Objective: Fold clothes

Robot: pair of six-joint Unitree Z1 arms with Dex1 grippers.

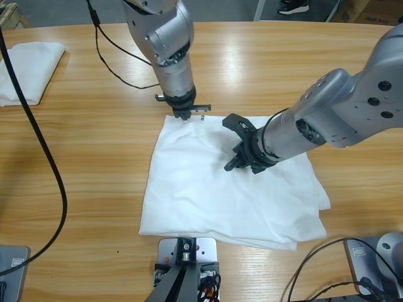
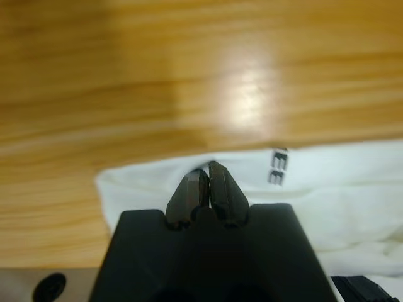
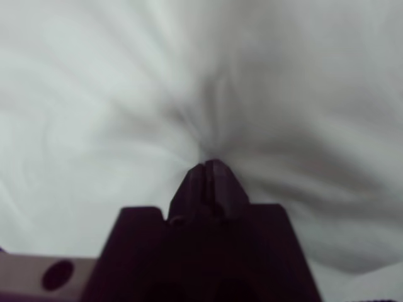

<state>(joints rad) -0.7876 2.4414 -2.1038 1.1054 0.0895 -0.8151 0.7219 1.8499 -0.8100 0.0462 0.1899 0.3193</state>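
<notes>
While both jaw pairs sit closed, our left gripper pinches the far edge of the folded, thin white fabric garment, and our right gripper pinches its middle; cloth puckers around those tips. Light wooden table lies beyond the left tips.

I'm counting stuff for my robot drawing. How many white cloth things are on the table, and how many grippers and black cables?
White clothes: 2, the folded T-shirt and the cloth at the far corner
Grippers: 2, left gripper and right gripper
Black cables on the table: at least 4, long cable and thin cables
Total: at least 8
</notes>
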